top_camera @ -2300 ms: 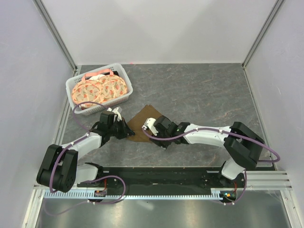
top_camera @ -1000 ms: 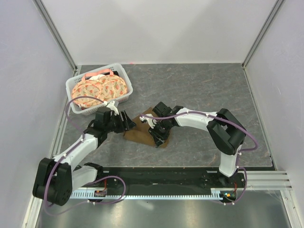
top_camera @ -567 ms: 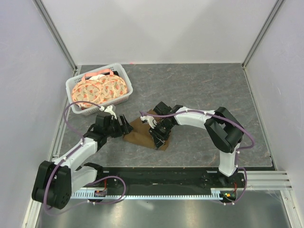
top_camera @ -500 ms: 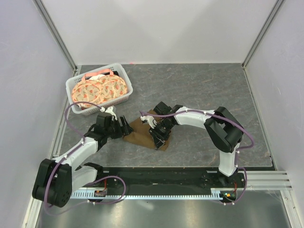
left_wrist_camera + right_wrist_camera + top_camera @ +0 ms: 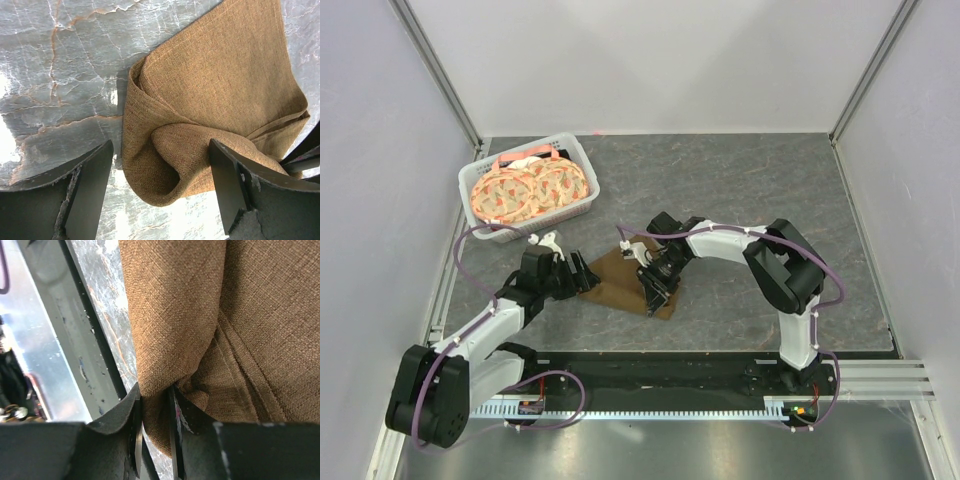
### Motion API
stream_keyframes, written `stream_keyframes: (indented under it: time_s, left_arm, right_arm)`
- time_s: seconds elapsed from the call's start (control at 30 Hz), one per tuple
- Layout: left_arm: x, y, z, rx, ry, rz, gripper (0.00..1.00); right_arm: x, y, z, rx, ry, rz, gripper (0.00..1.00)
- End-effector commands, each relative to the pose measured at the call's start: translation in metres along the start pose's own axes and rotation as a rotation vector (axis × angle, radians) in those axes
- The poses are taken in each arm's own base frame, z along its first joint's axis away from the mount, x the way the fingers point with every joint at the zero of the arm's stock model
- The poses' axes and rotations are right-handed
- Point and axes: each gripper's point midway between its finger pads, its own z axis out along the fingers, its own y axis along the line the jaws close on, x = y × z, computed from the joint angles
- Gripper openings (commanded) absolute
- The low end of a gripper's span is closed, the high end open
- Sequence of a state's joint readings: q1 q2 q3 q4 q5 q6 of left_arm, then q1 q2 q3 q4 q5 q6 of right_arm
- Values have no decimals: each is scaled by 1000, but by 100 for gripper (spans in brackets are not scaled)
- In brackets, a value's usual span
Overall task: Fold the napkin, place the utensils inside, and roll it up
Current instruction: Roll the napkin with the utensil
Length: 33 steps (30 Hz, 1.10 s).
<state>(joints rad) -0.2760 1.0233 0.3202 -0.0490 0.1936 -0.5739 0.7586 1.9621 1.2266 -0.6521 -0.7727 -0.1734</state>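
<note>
Well, on the grey table [image 5: 750, 190] the napkin [image 5: 620, 283] lies bunched and partly rolled near the middle — whatever sits inside its folds is hidden from me. My right gripper [image 5: 155, 407] is clamped on a thick fold of it; my left gripper [image 5: 160, 182] stands spread wide, the cloth's rolled end between its fingers [image 5: 85, 192] — whether they touch it I cannot tell.

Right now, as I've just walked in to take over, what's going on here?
Two arms are working a brown napkin. The right hand is shut on a bunched fold of it. The left hand is open, straddling the rumpled left end, not gripping. The cloth is loosely folded, not rolled, and no utensil shows. Patterned fabric items sit in a basket at the back left.
</note>
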Motion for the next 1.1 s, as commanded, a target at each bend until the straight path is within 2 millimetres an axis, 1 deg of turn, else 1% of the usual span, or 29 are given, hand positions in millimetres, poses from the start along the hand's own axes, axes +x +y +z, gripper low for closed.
stream_keyframes:
  time_s: [0.0, 0.13, 0.23, 0.27, 0.33, 0.4, 0.47, 0.53, 0.57, 0.73, 0.8, 0.83, 0.9, 0.93, 1.0, 1.03, 1.07]
  left_arm:
    - [-8, -7, -1, 36, -29, -36, 82]
    - [-4, -7, 1, 43, -14, -44, 78]
    - [-5, -5, 3, 24, -2, -55, 72]
    - [-1, -2, 6, 12, 16, -60, 71]
    - [-3, -1, 7, -2, 29, -59, 70]
    - [-9, -5, 7, 9, 13, -46, 75]
    - [-20, -12, 4, 39, -25, -20, 83]
    - [-29, -19, 0, 60, -54, 2, 84]
    - [-29, -21, -1, 66, -54, 8, 84]
    - [-12, -9, 3, 38, -6, -14, 84]
    - [-8, -8, 3, 42, -2, -17, 81]
    - [-8, -8, 3, 45, -3, -18, 77]
    - [-8, -7, 3, 41, -5, -18, 74]
    - [-8, -7, 4, 36, -4, -16, 69]
    - [-10, -6, 5, 30, -5, -19, 66]
    - [-8, -5, 7, 23, 5, -23, 63]
    - [-7, -5, 7, 21, 13, -24, 61]
  right_arm:
    - [52, -38, 19, 83, 176, 72, 17]
    - [52, -43, 19, 74, 172, 92, 16]
    - [52, -48, 18, 74, 169, 109, 16]
    - [51, -49, 19, 74, 168, 110, 16]
    - [50, -52, 18, 73, 163, 115, 16]
    - [49, -54, 18, 64, 159, 125, 16]
    - [49, -53, 20, 40, 156, 134, 16]
    - [50, -56, 22, 30, 163, 151, 16]
    - [50, -57, 22, 30, 164, 154, 16]
    - [49, -63, 21, 29, 162, 175, 16]
    - [49, -63, 21, 25, 164, 178, 16]
    - [48, -63, 21, 25, 163, 177, 16]
    - [47, -62, 20, 21, 161, 175, 16]
    - [46, -62, 20, 20, 159, 174, 16]
    - [45, -61, 19, 19, 156, 172, 16]
    - [45, -61, 19, 19, 155, 171, 16]
    - [46, -60, 18, 19, 157, 173, 16]
